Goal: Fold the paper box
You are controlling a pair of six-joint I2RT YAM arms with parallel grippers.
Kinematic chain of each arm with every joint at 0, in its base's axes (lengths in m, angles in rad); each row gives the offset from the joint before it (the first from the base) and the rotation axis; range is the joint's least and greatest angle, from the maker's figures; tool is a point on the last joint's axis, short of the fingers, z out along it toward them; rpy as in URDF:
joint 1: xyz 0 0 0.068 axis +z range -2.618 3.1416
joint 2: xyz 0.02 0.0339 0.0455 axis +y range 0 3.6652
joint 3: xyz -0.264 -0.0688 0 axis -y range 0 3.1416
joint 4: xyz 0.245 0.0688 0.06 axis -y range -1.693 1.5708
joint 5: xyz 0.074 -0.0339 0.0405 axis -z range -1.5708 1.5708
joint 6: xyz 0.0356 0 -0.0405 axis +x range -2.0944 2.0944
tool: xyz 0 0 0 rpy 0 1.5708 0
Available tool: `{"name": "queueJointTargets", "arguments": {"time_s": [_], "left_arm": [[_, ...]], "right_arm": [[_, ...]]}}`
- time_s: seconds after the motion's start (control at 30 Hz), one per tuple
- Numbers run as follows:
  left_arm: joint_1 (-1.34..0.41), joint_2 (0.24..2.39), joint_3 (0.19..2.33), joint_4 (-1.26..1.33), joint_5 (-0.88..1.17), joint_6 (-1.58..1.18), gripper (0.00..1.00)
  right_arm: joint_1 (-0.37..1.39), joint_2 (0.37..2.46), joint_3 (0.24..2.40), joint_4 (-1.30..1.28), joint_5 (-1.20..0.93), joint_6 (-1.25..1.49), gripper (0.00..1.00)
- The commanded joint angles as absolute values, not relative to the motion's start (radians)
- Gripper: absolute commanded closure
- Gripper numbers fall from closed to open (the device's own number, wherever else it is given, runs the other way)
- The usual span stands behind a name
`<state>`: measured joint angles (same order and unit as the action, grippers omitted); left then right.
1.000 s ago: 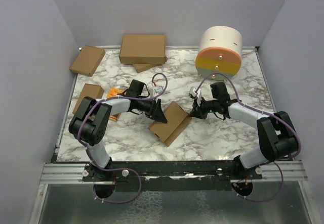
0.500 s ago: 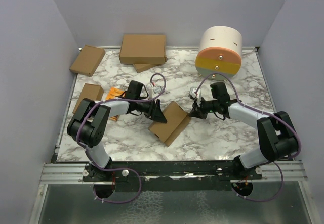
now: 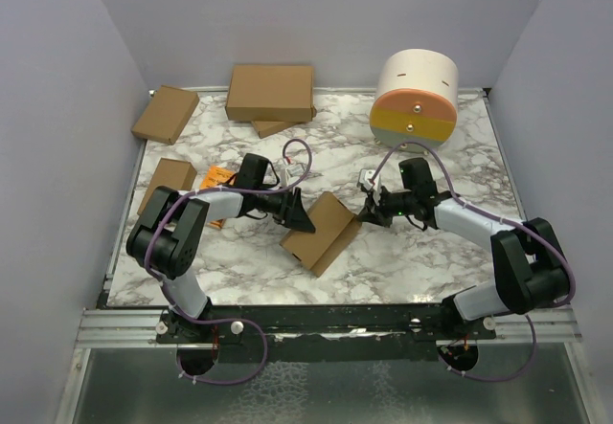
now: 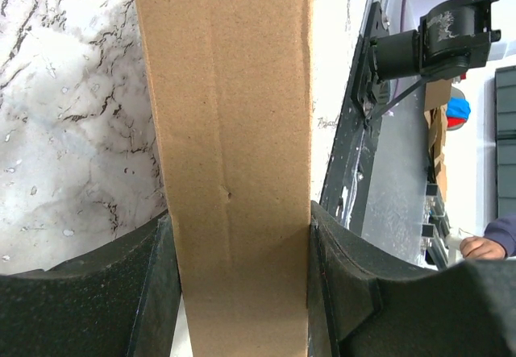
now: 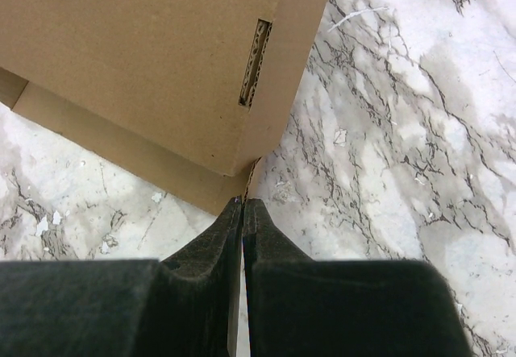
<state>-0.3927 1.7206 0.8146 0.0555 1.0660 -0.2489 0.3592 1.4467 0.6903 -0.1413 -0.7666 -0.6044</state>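
Note:
The paper box is a plain brown, partly folded carton lying at an angle on the marble table's middle. My left gripper is at its left end, shut on an upright cardboard panel. In the left wrist view that panel fills the gap between both pads. My right gripper is at the box's right corner with its jaws closed. In the right wrist view its tips meet a thin flap edge of the box, which runs into the slit between them.
A wider brown carton lies at the back on another cardboard piece. Smaller cartons sit at back left and left. An orange booklet lies under my left arm. A white, orange and yellow drum stands at back right.
The right arm has shifted slightly to the right. The box and both grippers stay where they were.

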Motion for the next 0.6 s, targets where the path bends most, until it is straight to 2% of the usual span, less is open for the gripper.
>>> {"name": "queueJointTargets", "arguments": {"time_s": [0.0,0.57], "left_arm": [[-0.366,1.716,0.794,0.103,1.005,-0.213,0.65],[-0.344,1.724,0.785,0.163,1.069,-0.276,0.65]], "right_arm": [[0.365,1.418,0.676,-0.129,-0.791,-0.624,0.97],[0.382,1.379,0.65,-0.1,-0.806,-0.643,0.97]]}}
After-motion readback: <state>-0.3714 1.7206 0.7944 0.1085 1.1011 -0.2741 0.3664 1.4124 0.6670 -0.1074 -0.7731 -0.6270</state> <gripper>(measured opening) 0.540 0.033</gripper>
